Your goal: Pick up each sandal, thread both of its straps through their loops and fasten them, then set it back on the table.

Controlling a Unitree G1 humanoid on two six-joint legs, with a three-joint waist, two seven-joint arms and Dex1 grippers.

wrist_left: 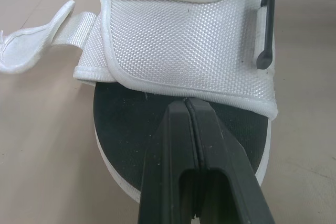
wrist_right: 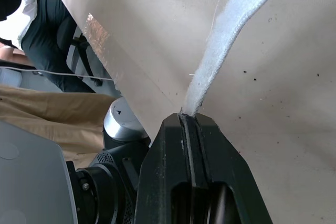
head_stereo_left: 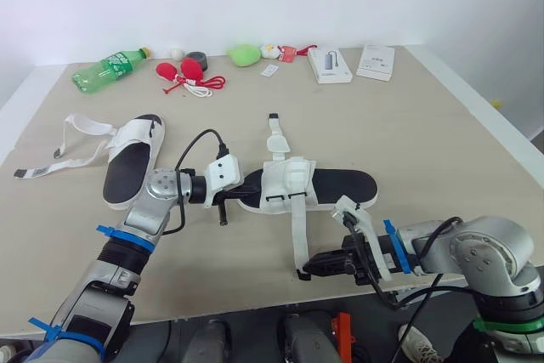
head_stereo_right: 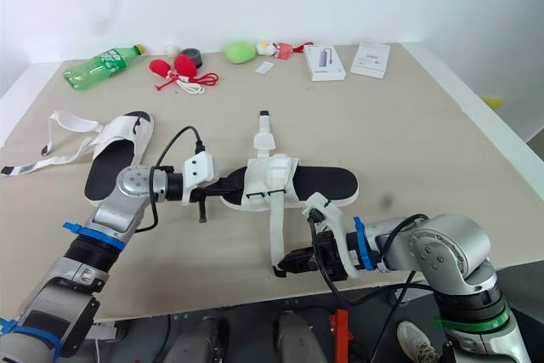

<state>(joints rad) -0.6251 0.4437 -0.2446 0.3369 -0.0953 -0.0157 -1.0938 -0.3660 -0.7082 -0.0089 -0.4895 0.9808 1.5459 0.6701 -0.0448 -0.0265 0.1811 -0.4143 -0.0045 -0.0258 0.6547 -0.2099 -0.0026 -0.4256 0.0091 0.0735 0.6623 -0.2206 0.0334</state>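
Right, in the head view you have two sandals on the worktop (head_stereo_left: pixel 408 133). The nearer sandal (head_stereo_left: pixel 340 184) lies across the middle, with its black footbed up and its white upper toward your left. Your left end effector (head_stereo_left: pixel 245 186) sits at that sandal's left end, on the footbed. One long strap (head_stereo_left: pixel 299 227) runs from the upper toward the near edge. Your right end effector (head_stereo_left: pixel 310 266) is closed on its free end, close to the worktop's edge. A second strap (head_stereo_left: pixel 275 135) lies flat, pointing toward the far side. The other sandal (head_stereo_left: pixel 127 167) rests well to your left, and its loose straps (head_stereo_left: pixel 81 129) trail off further left. Along the far edge you can see a green bottle (head_stereo_left: pixel 106 68) and two small boxes (head_stereo_left: pixel 330 65).

From the left wrist, your fingers (wrist_left: pixel 173 129) are pressed together with no gap. Their tips lie over the black footbed, just short of the white upper (wrist_left: pixel 184 40). You cannot tell whether anything is pinched between them. A black loop (wrist_left: pixel 266 30) stands at the upper's side.

From the right wrist, the white strap rises straight out from between the closed fingers (wrist_right: pixel 210 145), above the worktop.
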